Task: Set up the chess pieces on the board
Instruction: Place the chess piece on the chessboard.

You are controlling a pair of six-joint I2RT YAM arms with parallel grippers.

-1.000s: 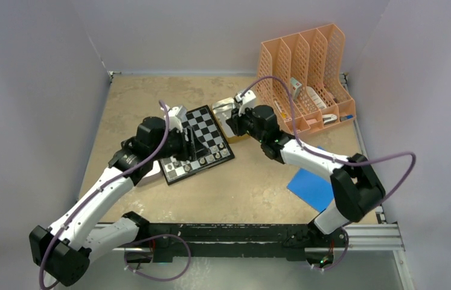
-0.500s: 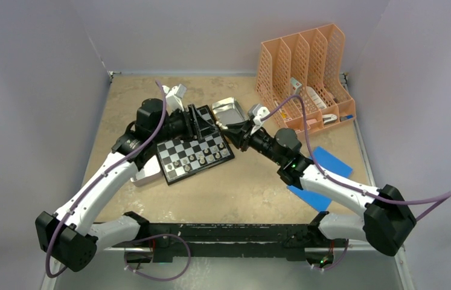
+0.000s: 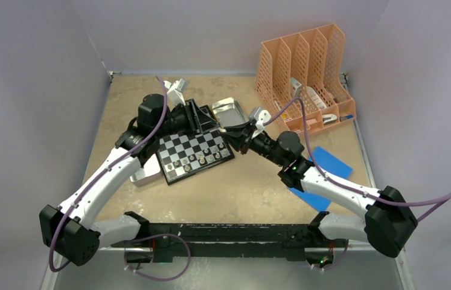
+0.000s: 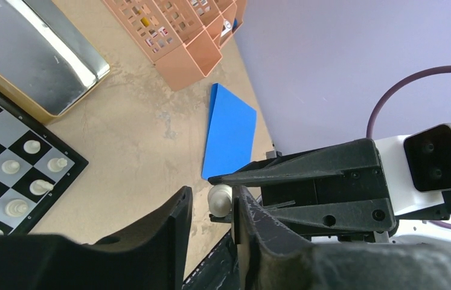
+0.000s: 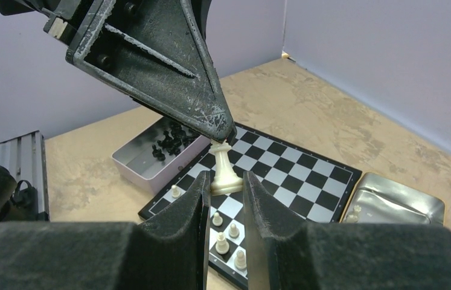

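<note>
the right gripper (image 5: 226,181) is holding a pale chess piece (image 5: 225,163) on its side in the air, over the board (image 5: 307,175) and clear of its squares. its jaws are clamped on the piece's round base, which is leaving the stem and head free. judging from this, the piece is being presented for a handover: the low grip is giving the other arm room to take the top.

the left gripper (image 4: 212,198) is reaching in from the opposite side, pointing toward the right one. its fingers (image 4: 177,217) are standing partly apart with the head of the piece between them. a gap is showing on one side of the head, while the other finger is lying against it or just beside it, so this grip is not yet made.

in the top view the two grippers are meeting above the board's far right corner, just beside the metal tray (image 3: 230,112); the piece itself is hidden there. other pale pieces (image 4: 29,147) are standing on squares along one edge of the board. black pieces (image 5: 168,142) are lying in a second tray (image 5: 129,164) just beside the board's left edge.
</note>
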